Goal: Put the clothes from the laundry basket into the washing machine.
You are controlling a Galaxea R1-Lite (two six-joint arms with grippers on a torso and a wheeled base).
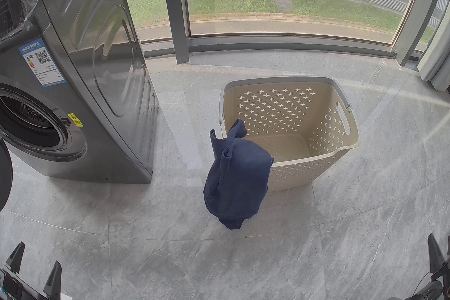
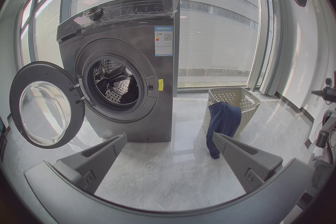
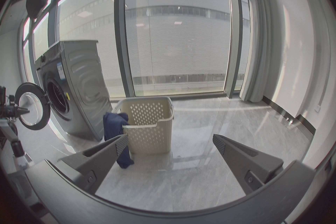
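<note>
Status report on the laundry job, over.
Left gripper open, right gripper open, both empty. Blue garment draped over laundry basket rim, hanging outside. Washing machine door open; bare floor between.

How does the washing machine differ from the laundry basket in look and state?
The washing machine is tall, dark grey and solid-walled; the laundry basket is low, cream and pierced with star holes. The washing machine opens at the front, its round door swung wide; the laundry basket opens at the top. The washing machine's drum shows no clothes; the laundry basket has a blue garment draped over its rim. Both stand on the grey floor.
</note>
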